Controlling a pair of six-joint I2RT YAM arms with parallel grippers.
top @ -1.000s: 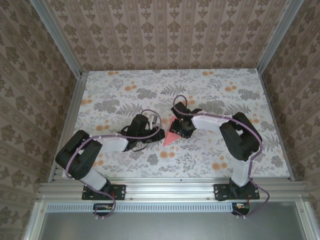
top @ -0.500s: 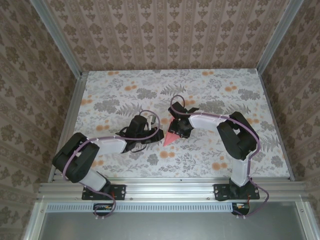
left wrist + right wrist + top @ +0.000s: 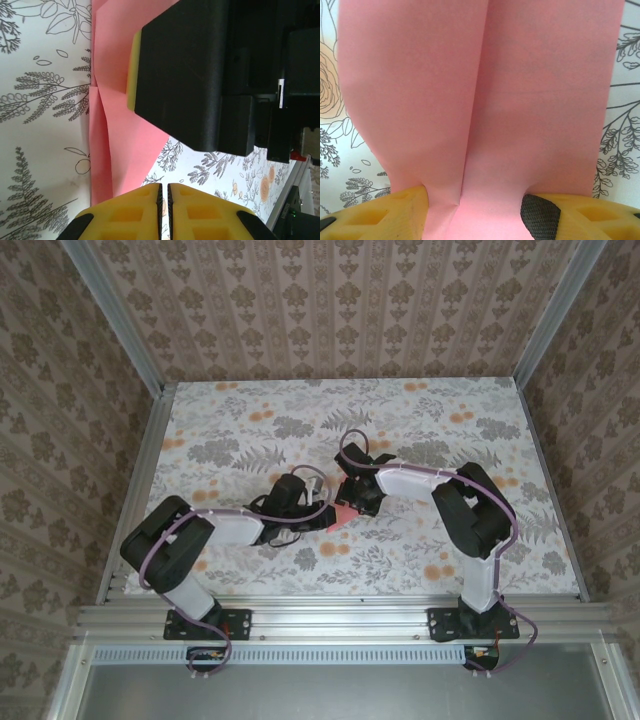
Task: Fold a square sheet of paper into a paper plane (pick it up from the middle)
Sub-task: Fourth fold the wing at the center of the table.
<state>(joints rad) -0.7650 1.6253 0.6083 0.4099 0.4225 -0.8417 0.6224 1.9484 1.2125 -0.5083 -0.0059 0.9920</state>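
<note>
The right gripper (image 3: 475,212) was clamped on the paper plane (image 3: 480,100), its yellow fingers (image 3: 375,210) pressing in from either side so that the pink sheet narrowed between them and ran straight ahead with its centre crease showing. The left gripper (image 3: 164,189) was slightly open, a narrow gap between its pads, with no paper visible between them; the paper plane (image 3: 112,105) lay flat on the flowered table (image 3: 45,110) just ahead of its tips and to one side, under one finger of the right gripper (image 3: 190,75). From above, both grippers met tip to tip over the paper plane (image 3: 340,519).
</note>
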